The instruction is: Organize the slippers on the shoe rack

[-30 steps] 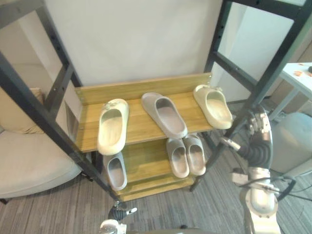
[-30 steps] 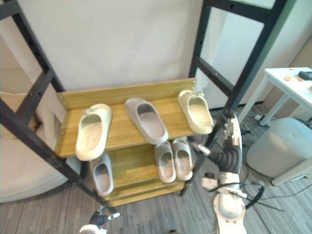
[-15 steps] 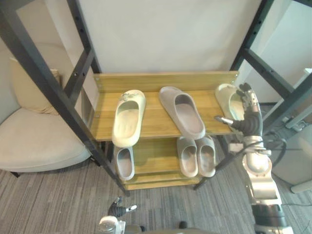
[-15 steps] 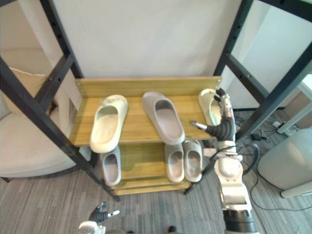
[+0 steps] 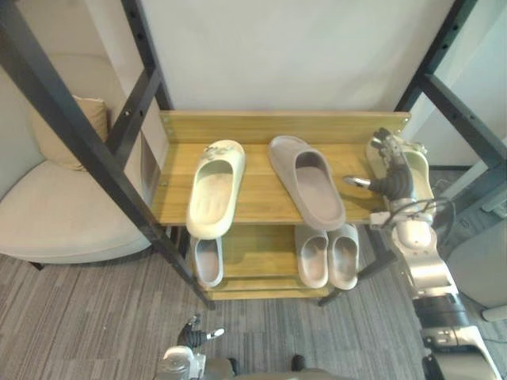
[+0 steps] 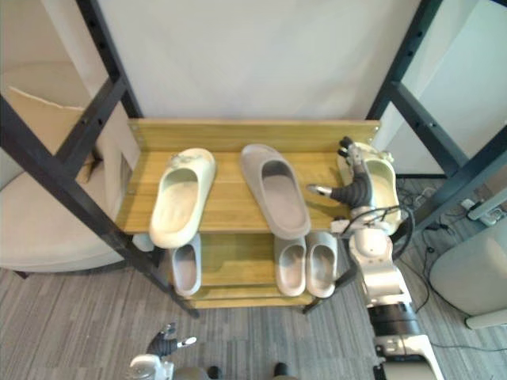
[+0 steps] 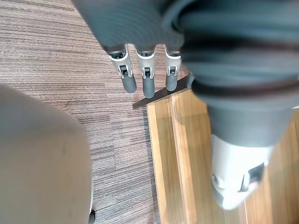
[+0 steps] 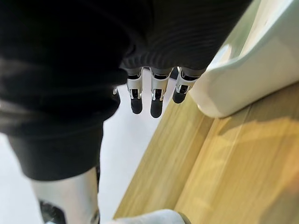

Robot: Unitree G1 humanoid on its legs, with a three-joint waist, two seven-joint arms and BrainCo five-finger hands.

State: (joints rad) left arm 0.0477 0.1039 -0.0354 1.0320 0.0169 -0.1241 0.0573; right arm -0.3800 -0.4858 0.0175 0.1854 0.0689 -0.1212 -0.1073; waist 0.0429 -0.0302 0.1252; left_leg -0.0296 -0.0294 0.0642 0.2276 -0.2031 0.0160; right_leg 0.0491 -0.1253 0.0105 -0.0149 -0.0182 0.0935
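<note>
The wooden shoe rack (image 5: 257, 202) has two shelves. On the top one lie a cream slipper (image 5: 214, 188) at the left, a grey slipper (image 5: 307, 180) in the middle and a second cream slipper (image 5: 413, 168) at the right end. My right hand (image 5: 390, 180) is raised at that right slipper's inner side (image 8: 252, 70), open, fingers straight and thumb pointing at the grey one. The lower shelf holds one grey slipper (image 5: 207, 261) at the left and a grey pair (image 5: 329, 255) at the right. My left hand (image 7: 147, 79) hangs open low over the floor by the rack's bottom corner.
Black metal frame posts (image 5: 75, 127) slant across both sides in front of the rack. A beige armchair (image 5: 55, 214) stands at the left and a grey pouf (image 5: 485, 265) at the right. Grey carpet (image 5: 95, 317) lies before the rack, a white panel behind it.
The camera has shifted. My right hand moved from beside the rack's right post over to the top shelf and is still moving at the right cream slipper's left side. The slippers have not moved.
</note>
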